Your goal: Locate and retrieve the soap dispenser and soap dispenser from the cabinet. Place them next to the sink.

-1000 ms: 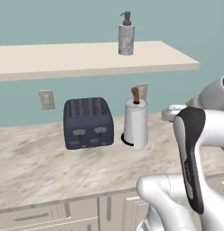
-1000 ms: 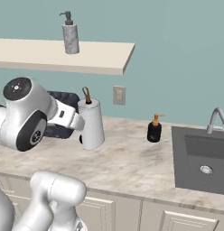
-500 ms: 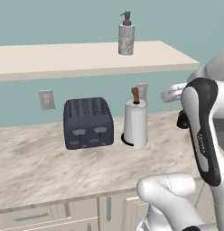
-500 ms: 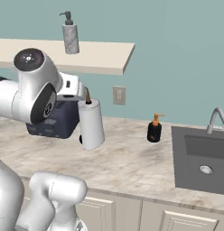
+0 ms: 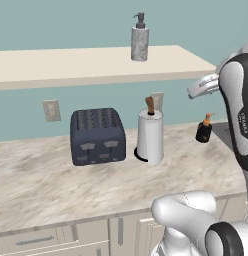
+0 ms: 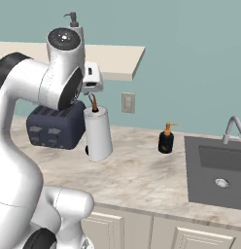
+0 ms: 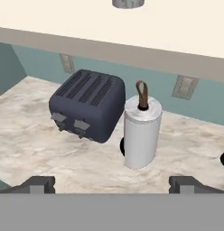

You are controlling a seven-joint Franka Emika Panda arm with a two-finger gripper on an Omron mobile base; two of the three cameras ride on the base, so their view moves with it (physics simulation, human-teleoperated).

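Pincer (image 7: 112,182) risen — jaws wide — towards shelf (image 7: 132,38).

The robot arm (image 6: 30,146) is white, round and smooth, like fat tubes joined together. It has dark grey rings at the joints. One long dark strip (image 5: 238,115) has tiny writing on it. The two finger tips (image 7: 41,184) are small and dark.
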